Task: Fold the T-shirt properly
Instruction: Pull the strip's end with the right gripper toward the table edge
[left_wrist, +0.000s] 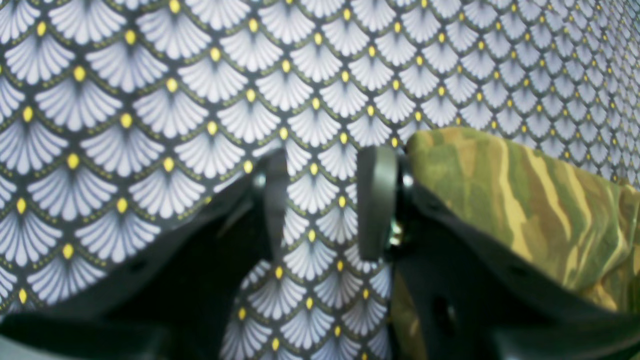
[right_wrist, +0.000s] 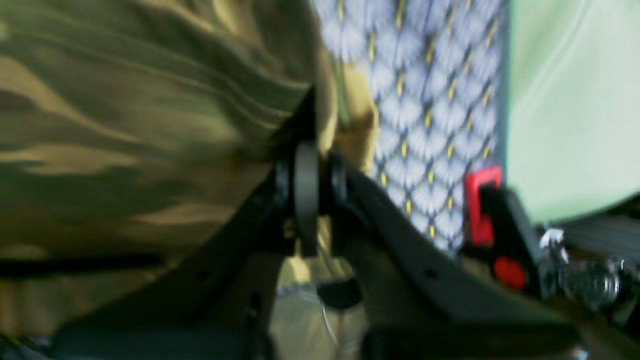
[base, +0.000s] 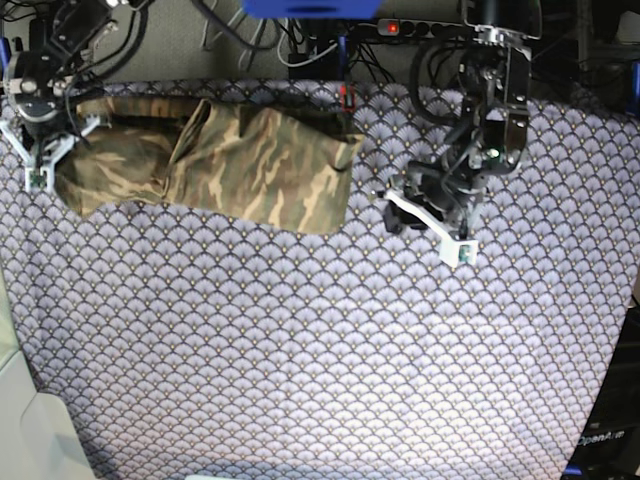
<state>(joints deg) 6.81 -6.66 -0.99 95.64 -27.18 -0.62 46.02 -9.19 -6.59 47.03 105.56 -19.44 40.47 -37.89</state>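
Observation:
The camouflage T-shirt (base: 230, 160) lies bunched in a long strip across the far left of the patterned tablecloth (base: 320, 340). My right gripper (base: 47, 150) is at the shirt's left end. In the right wrist view that gripper (right_wrist: 321, 192) is shut, with an edge of the T-shirt (right_wrist: 125, 130) pinched between its black fingers. My left gripper (base: 393, 213) hovers just right of the shirt's right end. In the left wrist view it (left_wrist: 325, 205) stands open over bare tablecloth (left_wrist: 200, 90), and the T-shirt (left_wrist: 525, 200) lies beside its right finger (left_wrist: 377, 200).
A red and black clamp (right_wrist: 482, 210) sits at the table's edge by a pale green surface (right_wrist: 565, 100). Cables and a power strip (base: 400, 27) run along the back edge. The cloth's near half (base: 320, 400) carries nothing.

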